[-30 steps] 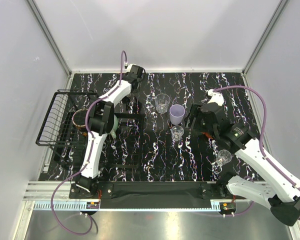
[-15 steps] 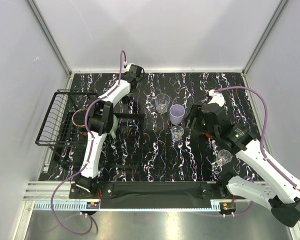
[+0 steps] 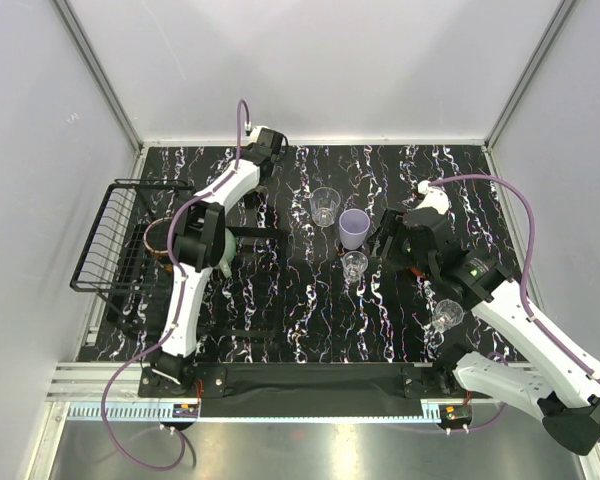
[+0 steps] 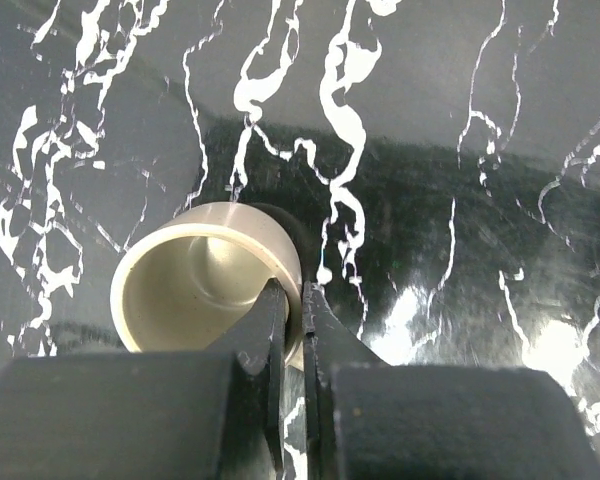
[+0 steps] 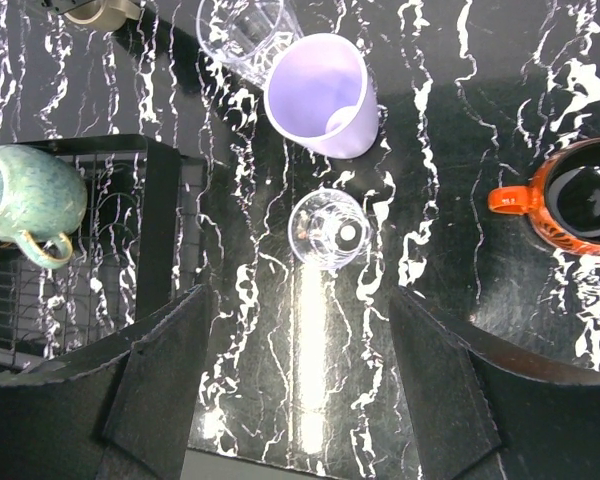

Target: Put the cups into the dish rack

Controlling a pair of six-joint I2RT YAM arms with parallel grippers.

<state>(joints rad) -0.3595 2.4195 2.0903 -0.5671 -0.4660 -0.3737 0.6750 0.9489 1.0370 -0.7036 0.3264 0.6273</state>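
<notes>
Left wrist: fingers [image 4: 272, 330] pinch olive-beige mug [image 4: 190, 280] rim, hiding its near side.

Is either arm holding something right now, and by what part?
The left gripper pinches the olive-beige mug by its wall at the rim, one finger inside, one outside. The right gripper is open and holds nothing.

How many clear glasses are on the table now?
3. The tall glass stands beyond the lavender cup, the small glass nearer than it, the third glass beside the right arm. Arms may hide others.
</notes>
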